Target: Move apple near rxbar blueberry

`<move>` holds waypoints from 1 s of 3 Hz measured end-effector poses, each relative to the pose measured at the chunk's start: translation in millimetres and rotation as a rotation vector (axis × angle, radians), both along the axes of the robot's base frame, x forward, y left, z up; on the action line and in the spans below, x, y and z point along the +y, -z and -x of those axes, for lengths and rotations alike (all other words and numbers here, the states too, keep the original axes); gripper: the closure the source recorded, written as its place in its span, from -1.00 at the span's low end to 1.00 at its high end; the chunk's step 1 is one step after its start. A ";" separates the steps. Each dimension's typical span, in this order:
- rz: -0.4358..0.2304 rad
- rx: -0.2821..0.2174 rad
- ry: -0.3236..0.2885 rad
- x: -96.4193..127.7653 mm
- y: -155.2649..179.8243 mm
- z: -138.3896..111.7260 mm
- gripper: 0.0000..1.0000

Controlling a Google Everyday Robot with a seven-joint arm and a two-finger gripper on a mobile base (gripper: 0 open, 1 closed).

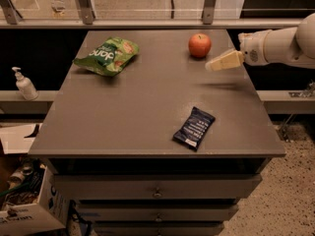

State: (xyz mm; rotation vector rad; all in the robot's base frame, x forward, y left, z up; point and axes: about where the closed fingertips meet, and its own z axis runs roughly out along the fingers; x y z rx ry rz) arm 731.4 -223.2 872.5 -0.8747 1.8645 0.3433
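The red-orange apple (pixel 199 45) sits on the grey table top (pixel 142 102) near its far right edge. The rxbar blueberry (pixel 194 127), a dark navy bar with white lettering, lies flat near the front right of the table. My gripper (pixel 211 66) reaches in from the right on a white arm, hovering above the table just right of and slightly nearer than the apple, not touching it. It holds nothing.
A green chip bag (pixel 107 56) lies at the far left of the table. A soap dispenser (pixel 23 84) stands on a ledge to the left. Drawers (pixel 157 191) are below the table top. A railing runs behind the table.
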 end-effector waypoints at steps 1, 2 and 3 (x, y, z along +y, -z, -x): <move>-0.003 0.016 -0.022 21.4 16.0 -4.1 -1.00; -0.033 0.009 -0.050 38.6 23.4 -14.5 -1.00; -0.055 -0.040 -0.065 46.8 19.1 -33.4 -1.00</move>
